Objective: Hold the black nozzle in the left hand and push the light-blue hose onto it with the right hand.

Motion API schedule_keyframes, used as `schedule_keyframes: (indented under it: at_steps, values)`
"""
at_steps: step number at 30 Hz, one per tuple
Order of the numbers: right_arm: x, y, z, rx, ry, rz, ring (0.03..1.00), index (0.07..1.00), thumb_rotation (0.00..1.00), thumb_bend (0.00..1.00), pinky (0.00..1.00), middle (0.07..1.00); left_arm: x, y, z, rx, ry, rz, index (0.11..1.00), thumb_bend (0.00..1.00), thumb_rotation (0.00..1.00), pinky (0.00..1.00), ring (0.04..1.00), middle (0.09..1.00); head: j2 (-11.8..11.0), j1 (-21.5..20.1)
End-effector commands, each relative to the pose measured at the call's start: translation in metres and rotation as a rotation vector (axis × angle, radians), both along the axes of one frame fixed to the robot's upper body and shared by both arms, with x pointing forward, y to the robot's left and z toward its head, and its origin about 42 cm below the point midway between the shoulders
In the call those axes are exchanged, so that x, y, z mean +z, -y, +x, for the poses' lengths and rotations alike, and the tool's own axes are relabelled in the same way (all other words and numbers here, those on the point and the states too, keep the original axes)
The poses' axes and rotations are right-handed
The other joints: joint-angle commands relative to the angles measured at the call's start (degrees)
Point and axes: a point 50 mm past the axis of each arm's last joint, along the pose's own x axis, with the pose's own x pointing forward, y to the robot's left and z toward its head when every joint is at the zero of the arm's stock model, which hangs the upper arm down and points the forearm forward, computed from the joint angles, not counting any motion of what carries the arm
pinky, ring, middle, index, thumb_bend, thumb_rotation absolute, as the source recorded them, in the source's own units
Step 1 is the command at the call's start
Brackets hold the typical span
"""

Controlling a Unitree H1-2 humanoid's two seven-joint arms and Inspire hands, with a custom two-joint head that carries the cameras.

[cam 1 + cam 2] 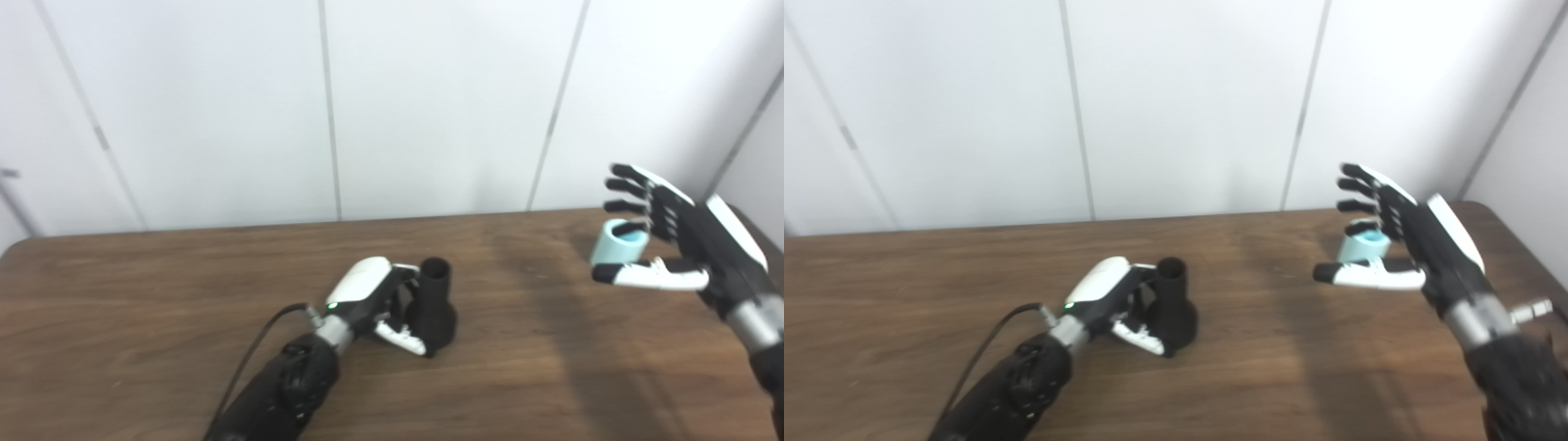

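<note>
The black nozzle stands upright on the brown table, wide base down and open neck up. My left hand wraps it from the left, fingers around the neck and thumb against the base. The light-blue hose, a short open tube, stands near the table's far right edge. My right hand is raised beside it with fingers spread and thumb stretched out below. The hose shows in the gap between fingers and thumb; it looks to be beyond the hand and not gripped.
A white panelled wall runs right behind the table's far edge. The table's right edge and corner lie close to my right arm. A black cable runs along my left forearm.
</note>
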Motion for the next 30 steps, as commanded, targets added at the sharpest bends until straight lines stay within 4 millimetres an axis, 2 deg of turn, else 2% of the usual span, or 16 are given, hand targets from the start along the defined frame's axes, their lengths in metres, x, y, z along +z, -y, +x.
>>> schedule_keyframes:
  at_steps: [1, 5, 6, 8, 11, 14, 21, 26, 30]
  values:
    - [0.042, 0.01, 0.012, -0.029, 0.063, -0.184, 0.779, 0.862, 0.23, 0.88, 0.62, 0.866, -0.042, -0.047, -0.006, 0.072, -0.11, 0.158, 0.482, 0.53, 0.0, 0.54, 0.522, 0.485, -0.59, -1.97]
    - [0.069, 0.01, 0.048, -0.143, 0.063, -0.34, 0.841, 0.863, 0.15, 0.88, 0.69, 0.911, -0.043, -0.067, -0.003, 0.078, -0.105, 0.151, 0.48, 0.53, 0.0, 0.56, 0.542, 0.492, -2.4, -7.66]
    - [0.074, 0.011, 0.058, -0.18, 0.044, -0.376, 0.862, 0.867, 0.14, 0.87, 0.71, 0.926, -0.043, -0.07, -0.002, 0.078, -0.105, 0.151, 0.481, 0.53, 0.0, 0.55, 0.541, 0.489, -2.4, -7.66]
    - [0.083, 0.012, 0.077, -0.247, -0.004, -0.443, 0.875, 0.868, 0.15, 0.87, 0.7, 0.942, -0.045, -0.076, 0.0, 0.078, -0.106, 0.153, 0.487, 0.53, 0.0, 0.5, 0.517, 0.472, -3.82, -10.2]
    - [0.093, 0.018, 0.099, -0.316, -0.087, -0.504, 0.88, 0.87, 0.17, 0.86, 0.69, 0.948, -0.048, -0.082, 0.002, 0.072, -0.105, 0.148, 0.493, 0.53, 0.0, 0.4, 0.464, 0.446, -4.58, -11.39]
    - [0.099, 0.025, 0.115, -0.36, -0.16, -0.535, 0.908, 0.877, 0.2, 0.87, 0.75, 0.956, -0.052, -0.086, 0.001, 0.061, -0.105, 0.136, 0.491, 0.53, 0.0, 0.41, 0.465, 0.451, -4.98, -11.66]
    - [0.092, 0.033, 0.143, -0.427, -0.259, -0.579, 0.929, 0.886, 0.23, 0.88, 0.78, 0.966, -0.056, -0.091, 0.0, 0.045, -0.108, 0.137, 0.486, 0.53, 0.0, 0.44, 0.486, 0.472, -5.55, -11.28]
    - [0.071, 0.034, 0.164, -0.389, -0.327, -0.535, 0.929, 0.891, 0.24, 0.9, 0.8, 0.949, -0.058, -0.093, 0.001, 0.045, -0.117, 0.146, 0.486, 0.53, 0.0, 0.43, 0.485, 0.474, -5.63, -12.09]
    - [0.059, 0.033, 0.172, -0.342, -0.369, -0.5, 0.929, 0.894, 0.22, 0.89, 0.81, 0.939, -0.058, -0.092, 0.0, 0.042, -0.124, 0.144, 0.485, 0.53, 0.0, 0.43, 0.488, 0.477, -5.55, -11.78]
